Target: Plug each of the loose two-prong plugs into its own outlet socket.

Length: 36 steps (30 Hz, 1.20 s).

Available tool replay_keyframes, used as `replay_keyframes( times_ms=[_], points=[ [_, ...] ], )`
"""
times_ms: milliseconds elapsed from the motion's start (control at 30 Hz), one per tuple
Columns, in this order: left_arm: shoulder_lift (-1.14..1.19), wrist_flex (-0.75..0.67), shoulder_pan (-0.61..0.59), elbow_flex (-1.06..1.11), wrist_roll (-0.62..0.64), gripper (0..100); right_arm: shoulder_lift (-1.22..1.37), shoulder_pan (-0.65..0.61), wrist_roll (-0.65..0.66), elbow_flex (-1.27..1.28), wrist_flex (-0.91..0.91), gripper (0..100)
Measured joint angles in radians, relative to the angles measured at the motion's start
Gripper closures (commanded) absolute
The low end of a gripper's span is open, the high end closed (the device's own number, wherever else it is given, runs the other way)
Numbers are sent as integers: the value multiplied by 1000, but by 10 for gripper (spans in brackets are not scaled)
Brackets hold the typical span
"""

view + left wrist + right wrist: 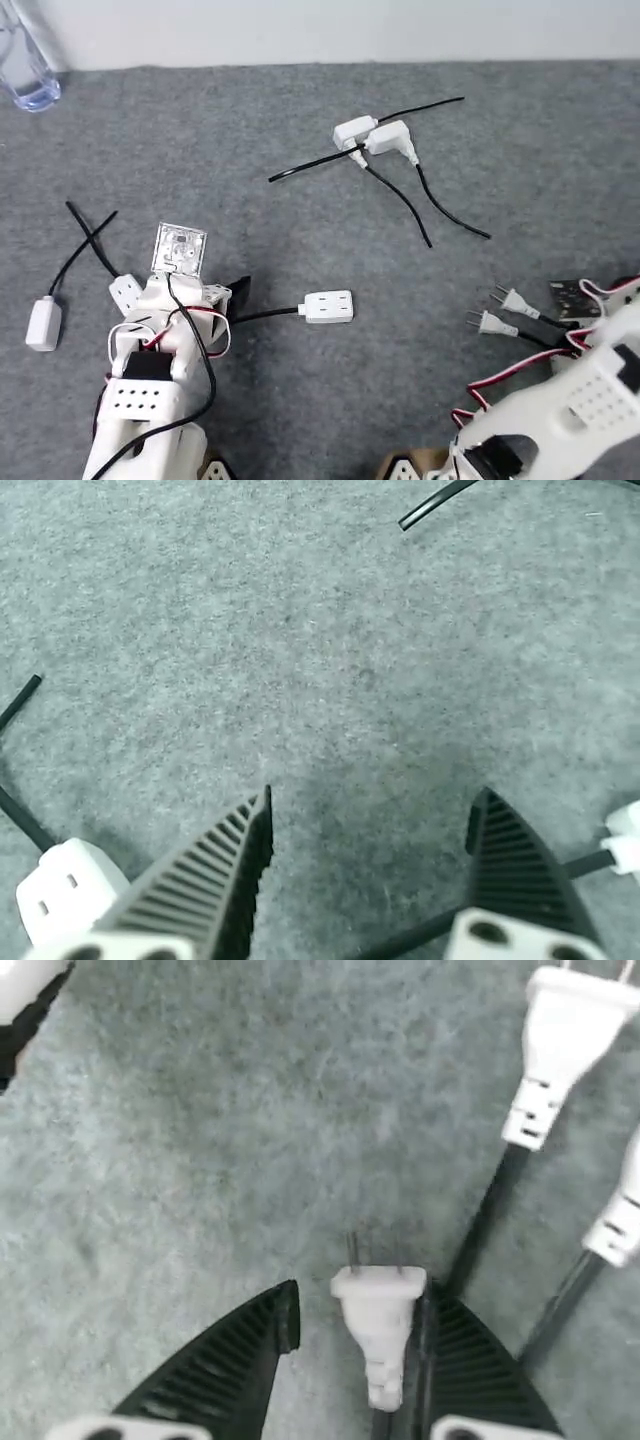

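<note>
The left gripper [370, 820] gapes over carpet [350, 630]; the right gripper [358, 1302], jaws spread, flanks a plug [380, 1310], cord [378, 1426] attached.

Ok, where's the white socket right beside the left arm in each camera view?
High view: the white socket lies on the grey mat, close against the left arm.
Left wrist view: it sits just outside one finger of the open left gripper.
Right wrist view: this looks at plugs by the right gripper.
Shared landmark: the grey mat.
</note>
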Motion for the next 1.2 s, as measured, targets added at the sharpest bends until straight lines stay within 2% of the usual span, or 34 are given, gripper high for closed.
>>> replay_keyframes(
  times_ms=[167,300,433,667,800,867,1000,1200],
  points=[
    [0,0,26,0,-11,702,41,-2,2,-12,-40,835],
    [0,0,29,0,-29,702,72,-8,2,-29,-87,996],
    [0,0,35,0,-31,702,97,-11,2,-38,-127,956],
    [0,0,35,0,-32,702,101,-11,2,-40,-130,989],
    [0,0,34,0,-32,702,103,-28,2,-97,-20,989],
    [0,0,34,0,-32,702,78,-29,2,-101,92,988],
    [0,0,34,0,-32,702,-61,-48,-20,-74,150,988],
    [0,0,60,0,-32,702,-356,-123,-83,106,152,988]
  ],
)
